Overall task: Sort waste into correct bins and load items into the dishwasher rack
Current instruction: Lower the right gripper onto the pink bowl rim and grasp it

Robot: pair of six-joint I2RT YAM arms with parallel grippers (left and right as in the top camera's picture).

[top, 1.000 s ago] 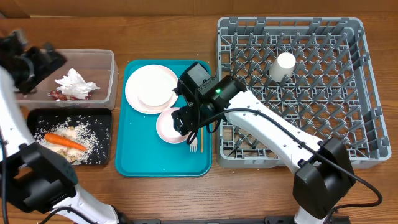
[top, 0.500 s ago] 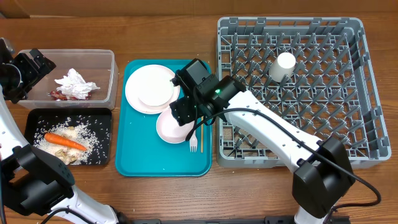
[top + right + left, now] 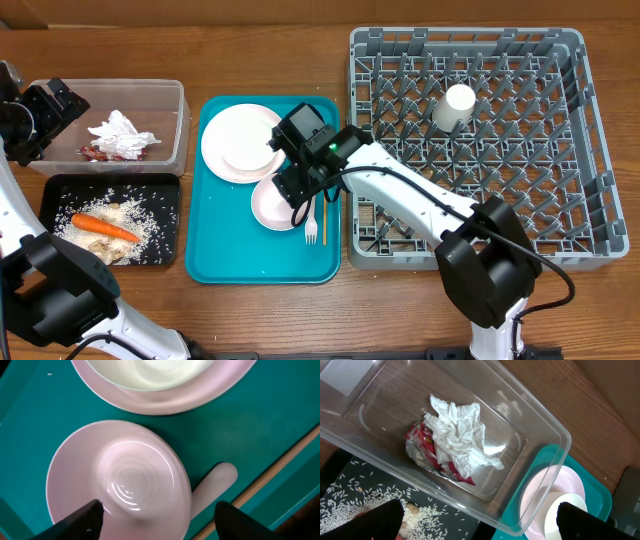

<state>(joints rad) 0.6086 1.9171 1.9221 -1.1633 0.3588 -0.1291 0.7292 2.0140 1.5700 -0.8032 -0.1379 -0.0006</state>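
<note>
I am hovering the right tool [image 3: 156, 519], jaws apart, astride the small pink plate [image 3: 120, 480] on the teal tray [image 3: 240, 425], ready to pinch its rim for the dishwasher rack [image 3: 460, 36], while parking the left tool [image 3: 480, 522] wide open over the clear tub [image 3: 555, 427].

The tool [image 3: 159, 519] hangs open over the small pink plate [image 3: 120, 480] on the teal tray [image 3: 40, 420], fork handle [image 3: 212, 485] just beside.

Teal tray [image 3: 225, 245], seemingly pink plate [image 3: 120, 477]
</note>
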